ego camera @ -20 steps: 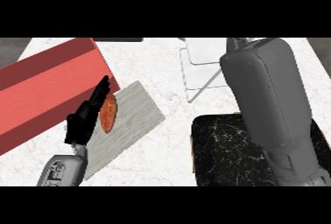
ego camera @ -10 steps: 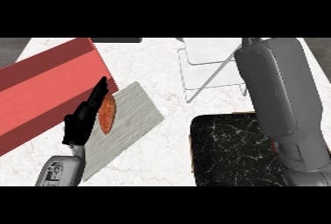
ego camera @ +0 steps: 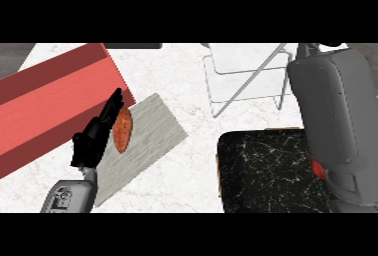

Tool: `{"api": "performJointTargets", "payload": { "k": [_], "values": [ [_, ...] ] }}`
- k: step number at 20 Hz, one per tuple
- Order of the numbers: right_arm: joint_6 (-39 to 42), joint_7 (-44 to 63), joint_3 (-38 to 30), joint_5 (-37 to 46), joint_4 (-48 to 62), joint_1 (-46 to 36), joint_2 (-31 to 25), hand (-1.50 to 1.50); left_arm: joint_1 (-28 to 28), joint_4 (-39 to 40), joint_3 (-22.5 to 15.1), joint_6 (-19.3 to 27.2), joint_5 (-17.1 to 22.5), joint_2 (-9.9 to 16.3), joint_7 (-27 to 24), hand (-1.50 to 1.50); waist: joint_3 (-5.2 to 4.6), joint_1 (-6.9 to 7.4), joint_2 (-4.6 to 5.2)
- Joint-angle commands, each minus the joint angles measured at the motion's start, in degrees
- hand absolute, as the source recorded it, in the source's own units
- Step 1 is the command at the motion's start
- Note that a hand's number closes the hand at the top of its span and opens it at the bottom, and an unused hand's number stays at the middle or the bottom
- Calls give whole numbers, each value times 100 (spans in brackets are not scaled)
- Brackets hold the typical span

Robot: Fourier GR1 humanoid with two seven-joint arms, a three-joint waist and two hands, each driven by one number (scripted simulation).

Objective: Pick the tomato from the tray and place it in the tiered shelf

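Note:
The sweet potato point(ego camera: 122, 130) is an orange-red oval lying on the flat grey tray point(ego camera: 151, 135) at centre left. My left hand point(ego camera: 94, 140) rests along the sweet potato's left side with its fingers straight, pointing to the far edge. It is open and touches or nearly touches the sweet potato. The tiered shelf point(ego camera: 247, 77) is a white wire rack at the back, right of centre. My right forearm point(ego camera: 332, 110) stretches up the right side past the shelf, and its hand is cut off at the top edge.
A large red slab point(ego camera: 52, 105) lies slantwise at the left, just behind my left hand. A dark marbled board point(ego camera: 269, 172) sits at the front right, partly under my right forearm. Bare white counter point(ego camera: 177, 75) separates tray and shelf.
My right forearm has swung to the right, away from the front of the shelf. The left hand and the sweet potato have not moved.

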Motion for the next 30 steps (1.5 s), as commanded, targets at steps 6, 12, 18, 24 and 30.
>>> {"api": "performJointTargets", "payload": {
  "k": [6, 12, 18, 24, 30],
  "values": [
    [413, -94, -103, -908, -648, -62, -9, -150, -112, 106, -27, 67, -42, -107, 48, 0, 14, -14, 11],
    [231, 42, -432, -1255, -904, -360, -139, -150, 162, 131, -16, -54, 1, -25, -192, 0, 14, -6, 8],
    [59, 819, -1061, -1333, -1771, -748, -511, -150, 374, -359, -73, -58, -16, 21, 146, 0, 16, -30, -36],
    [1143, 1764, -1680, -1683, -3003, 55, -1113, -150, 193, -82, 131, 5, 74, 21, -40, 0, 18, -162, -44],
    [2793, 2046, -2646, -3002, -3802, 991, -2009, -150, 150, -112, 252, -70, 114, 184, 126, 0, 25, -282, -61]
  ]
}}
